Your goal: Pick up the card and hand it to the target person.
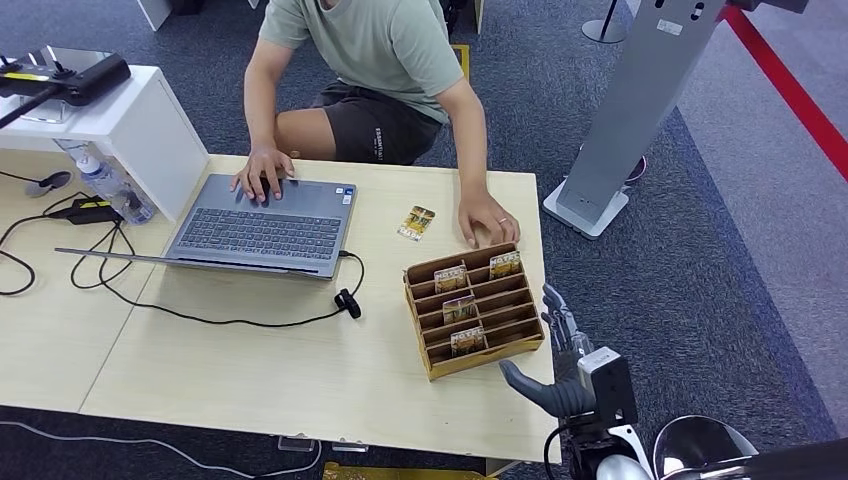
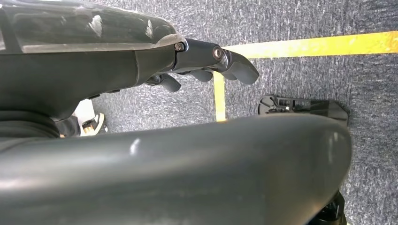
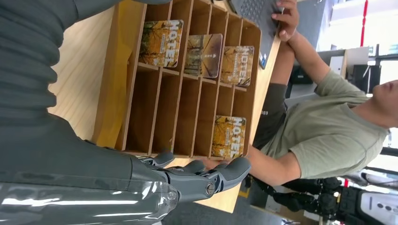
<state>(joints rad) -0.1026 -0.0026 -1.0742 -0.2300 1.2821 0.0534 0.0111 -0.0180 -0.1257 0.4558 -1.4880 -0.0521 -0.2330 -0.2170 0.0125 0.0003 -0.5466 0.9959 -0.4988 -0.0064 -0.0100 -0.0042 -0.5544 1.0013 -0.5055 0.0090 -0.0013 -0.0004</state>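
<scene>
A wooden card holder [image 1: 432,345] stands near the table's right edge with several hotel cards [image 1: 460,308] in its slots. In the right wrist view the same cards [image 3: 162,43] stand in the holder [image 3: 112,89]. One loose card [image 1: 416,222] lies flat on the table beyond the holder. My right hand [image 1: 562,362] hovers just off the holder's right end, fingers apart, holding nothing; in its wrist view the right hand [image 3: 197,180] is beside the holder's edge. My left hand [image 2: 206,68] hangs over the floor, empty, fingers loosely extended.
A person in a green shirt [image 1: 370,45] sits across the table, one hand [image 1: 487,225] flat just behind the holder, the other on a laptop [image 1: 262,230]. A cable [image 1: 250,320] crosses the tabletop. A white shelf [image 1: 130,125] stands at the left, a grey stand [image 1: 640,110] on the right.
</scene>
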